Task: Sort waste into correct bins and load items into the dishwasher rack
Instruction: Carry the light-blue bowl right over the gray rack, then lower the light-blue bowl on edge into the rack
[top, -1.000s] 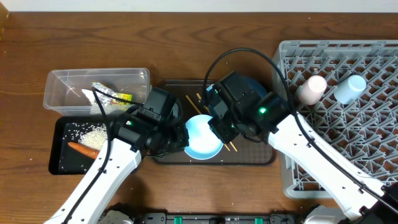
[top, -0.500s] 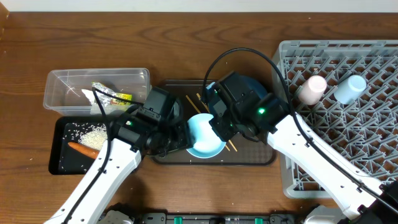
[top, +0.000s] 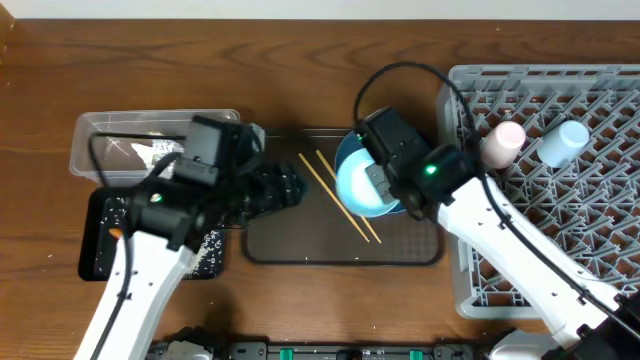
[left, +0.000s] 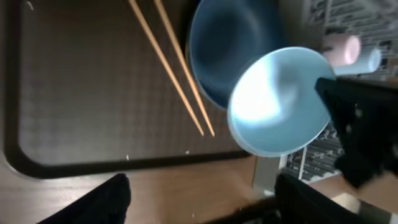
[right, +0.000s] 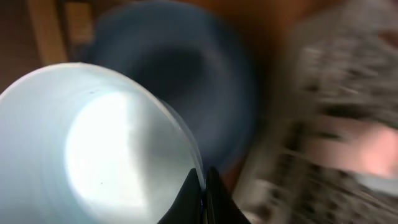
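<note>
Pinched shut, my right jaws grip the rim of the white bowl (top: 360, 186), which hangs tilted above the right end of the dark brown serving tray (top: 290, 238), over the blue plate (left: 227, 50) lying there. My left jaws stand wide and empty over the tray's left end, and that seems a good place for them, out of the carrying path. The dishwasher rack (top: 600, 205) sits just beside the tray's right edge, so the job, as I judge it, is a short carry across that edge. A rim pinch on a tilted bowl is a thin hold, and my fingertips (right: 198, 190) cover little of it. I should therefore travel slowly, avoid any wrist twist, and lift enough to clear the rack's near wall. The pinkish-white cup (top: 500, 143) and the light blue cup (top: 565, 142) stand in the rack, well beyond the tray's right edge, so I would aim for free pegs nearer the tray. I should seat the bowl between pegs and open only once it rests. The chopsticks (top: 338, 195) lie across the tray's middle, untouched.
</note>
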